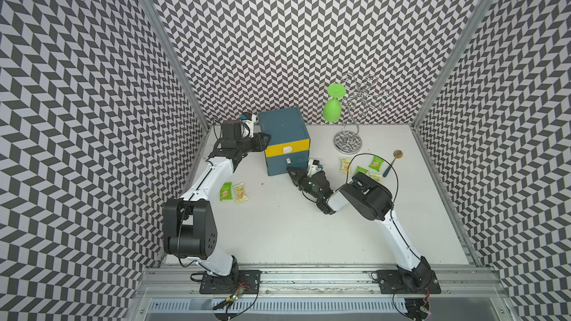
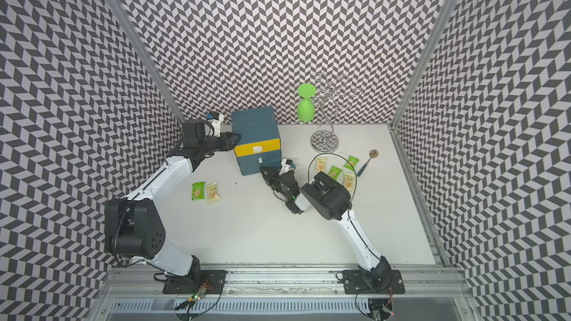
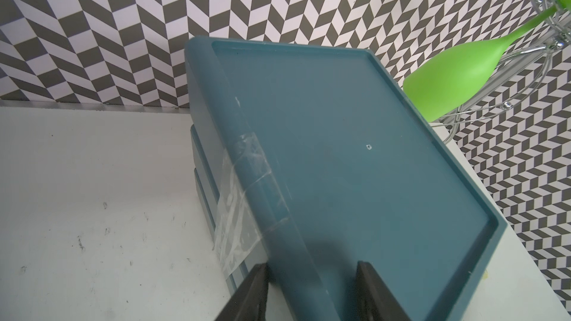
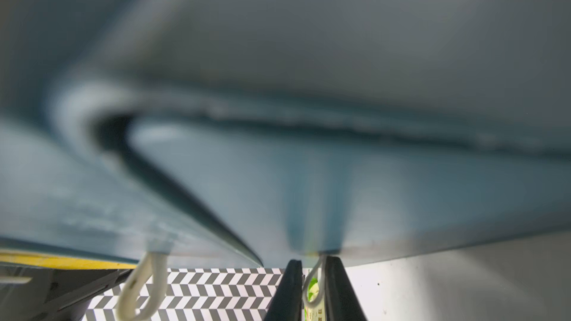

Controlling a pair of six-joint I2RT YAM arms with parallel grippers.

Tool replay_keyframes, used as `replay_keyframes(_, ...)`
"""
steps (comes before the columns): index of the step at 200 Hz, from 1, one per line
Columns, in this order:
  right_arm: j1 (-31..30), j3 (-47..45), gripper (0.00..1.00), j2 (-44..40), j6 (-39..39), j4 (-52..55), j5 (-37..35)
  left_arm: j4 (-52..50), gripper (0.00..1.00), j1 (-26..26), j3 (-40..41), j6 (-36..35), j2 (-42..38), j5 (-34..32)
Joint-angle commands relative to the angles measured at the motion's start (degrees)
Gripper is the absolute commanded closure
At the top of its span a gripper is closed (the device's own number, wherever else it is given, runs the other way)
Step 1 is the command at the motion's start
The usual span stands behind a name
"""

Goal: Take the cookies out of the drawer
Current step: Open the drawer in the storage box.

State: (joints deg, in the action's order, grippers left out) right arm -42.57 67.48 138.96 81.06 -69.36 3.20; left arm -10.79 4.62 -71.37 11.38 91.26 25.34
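A teal drawer cabinet (image 1: 282, 128) with a yellow top drawer (image 1: 287, 149) stands at the back of the table, and all its drawers look shut. My left gripper (image 1: 262, 142) (image 3: 312, 265) is clamped over the cabinet's top left rim. My right gripper (image 1: 290, 169) (image 4: 313, 262) is shut on the white loop handle (image 4: 315, 273) of the bottom drawer (image 1: 278, 168). Several cookies lie on the table: a green packet (image 1: 226, 192) and a cream one (image 1: 240, 193) on the left, others (image 1: 344, 164) (image 1: 376, 163) on the right. Any cookies inside the drawer are hidden.
A chrome rack (image 1: 348, 143) at the back right carries an upside-down green goblet (image 1: 332, 106). A teal-handled spoon (image 1: 391, 162) lies by the right packets. A second white loop handle (image 4: 142, 288) hangs beside my right fingers. Patterned walls close in three sides.
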Motion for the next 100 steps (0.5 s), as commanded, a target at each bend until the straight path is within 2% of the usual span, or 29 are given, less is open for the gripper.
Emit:
replay_keyframes(1, 0.37, 0.73, 0.94, 3.34, -1.30, 0.99, -0.65, -10.96, 0.51, 1.71, 2.47, -2.15, 0.98, 2.17)
replay_keyframes(11, 0.46, 0.51, 1.00, 3.51, -1.02, 0.30, -0.35, -10.92, 0.51, 1.75, 2.62, -2.27, 1.00, 2.17)
replay_keyframes(44, 0.21, -2.47, 1.00, 2.61, -0.72, -1.53, 0.59, -10.84, 0.51, 1.71, 2.82, -2.16, 0.85, 2.18)
replay_keyframes(100, -0.66, -13.19, 1.00, -2.59, 0.07, -7.07, 1.30, -10.75, 0.51, 1.70, 2.47, -2.03, 0.72, 1.99)
